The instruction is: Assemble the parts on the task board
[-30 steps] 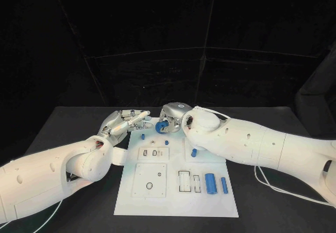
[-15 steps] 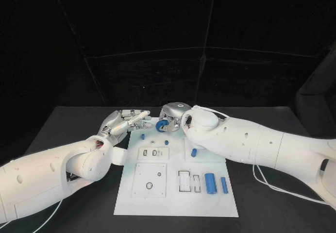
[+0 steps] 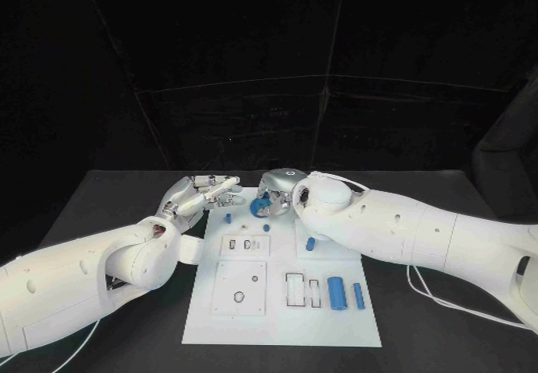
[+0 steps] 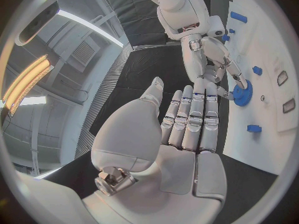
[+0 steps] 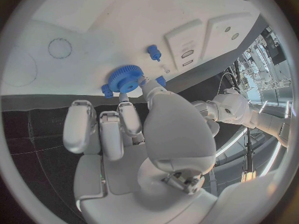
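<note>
My right hand [image 3: 281,188] pinches a blue gear [image 3: 261,206] by its rim, low over the far end of the white task board [image 3: 281,326]. In the right wrist view the thumb and fingertips [image 5: 127,102] close on the gear [image 5: 126,79] just above the board [image 5: 93,30]. My left hand [image 3: 202,194] hovers by the board's far left corner, fingers straight and apart, holding nothing. The left wrist view looks past its flat fingers [image 4: 190,119] to the right hand [image 4: 212,59] and the gear [image 4: 243,92].
Small blue pegs [image 3: 228,218] [image 3: 267,228] stand near the gear, another [image 3: 311,244] mid-board. Two blue cylinders [image 3: 337,294] [image 3: 359,296] lie at the near right beside rectangular slots [image 3: 295,289]. Two raised plates [image 3: 245,245] [image 3: 241,287] sit on the left half.
My right hand has sunk slightly toward the board with the gear in it. The left hand has stayed put.
</note>
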You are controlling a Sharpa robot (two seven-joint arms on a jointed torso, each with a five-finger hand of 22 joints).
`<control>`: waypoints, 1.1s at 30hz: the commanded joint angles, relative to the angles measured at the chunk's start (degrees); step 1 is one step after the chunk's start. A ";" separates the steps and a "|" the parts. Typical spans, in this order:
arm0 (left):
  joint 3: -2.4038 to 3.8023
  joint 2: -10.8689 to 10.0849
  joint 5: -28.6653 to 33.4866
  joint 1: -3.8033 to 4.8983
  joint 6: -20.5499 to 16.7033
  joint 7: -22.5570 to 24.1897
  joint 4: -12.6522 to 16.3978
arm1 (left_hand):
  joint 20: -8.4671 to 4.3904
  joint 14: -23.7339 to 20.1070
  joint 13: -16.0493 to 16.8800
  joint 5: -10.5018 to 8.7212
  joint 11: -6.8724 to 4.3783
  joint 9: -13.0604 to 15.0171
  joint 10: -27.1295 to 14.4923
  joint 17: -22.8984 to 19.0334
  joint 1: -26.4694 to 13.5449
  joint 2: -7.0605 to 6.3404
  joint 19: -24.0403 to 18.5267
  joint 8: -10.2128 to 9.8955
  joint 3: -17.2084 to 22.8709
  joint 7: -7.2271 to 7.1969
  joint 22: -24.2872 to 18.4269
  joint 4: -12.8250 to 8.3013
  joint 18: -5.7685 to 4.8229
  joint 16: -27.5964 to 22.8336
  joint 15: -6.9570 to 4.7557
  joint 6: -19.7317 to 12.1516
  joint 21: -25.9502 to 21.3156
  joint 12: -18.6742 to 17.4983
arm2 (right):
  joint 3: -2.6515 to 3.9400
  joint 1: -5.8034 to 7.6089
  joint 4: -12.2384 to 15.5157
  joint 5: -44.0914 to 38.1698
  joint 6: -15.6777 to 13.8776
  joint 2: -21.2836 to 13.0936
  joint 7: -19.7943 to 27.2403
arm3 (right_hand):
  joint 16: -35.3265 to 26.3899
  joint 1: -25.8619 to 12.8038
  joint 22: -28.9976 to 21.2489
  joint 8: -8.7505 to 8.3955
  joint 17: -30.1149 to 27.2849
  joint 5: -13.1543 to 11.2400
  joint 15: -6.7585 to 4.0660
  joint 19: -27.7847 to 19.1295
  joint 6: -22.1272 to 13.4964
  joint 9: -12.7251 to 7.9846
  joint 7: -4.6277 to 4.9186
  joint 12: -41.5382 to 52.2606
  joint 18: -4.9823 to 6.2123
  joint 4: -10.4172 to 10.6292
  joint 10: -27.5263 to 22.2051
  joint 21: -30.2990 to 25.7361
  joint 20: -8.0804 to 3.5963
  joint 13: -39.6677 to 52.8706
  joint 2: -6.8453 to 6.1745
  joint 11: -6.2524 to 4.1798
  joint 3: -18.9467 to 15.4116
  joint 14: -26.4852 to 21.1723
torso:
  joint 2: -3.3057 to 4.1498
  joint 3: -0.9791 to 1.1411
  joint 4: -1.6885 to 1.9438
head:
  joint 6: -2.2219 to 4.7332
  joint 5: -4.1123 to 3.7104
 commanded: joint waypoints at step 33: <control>0.04 -0.50 -0.28 0.10 0.87 -0.14 -0.24 | 0.15 0.30 -0.10 -0.04 0.17 -0.05 0.12 0.08 0.18 0.61 0.49 -0.45 -0.07 0.29 -0.18 -0.55 0.86 -0.39 0.18 0.25 -0.47 -0.57 | -0.02 -0.12 12.02 12.92 -14.14 -16.04 6.97 | 0.14 -0.04 1.07 0.00 7.45 5.19 0.63 0.48 0.11 0.05 0.15 0.98 -1.15 3.59 0.54 0.35 0.38 1.39 2.26 0.56 -7.08 4.49 | -0.35 0.12 -0.68 | 0.80 -0.41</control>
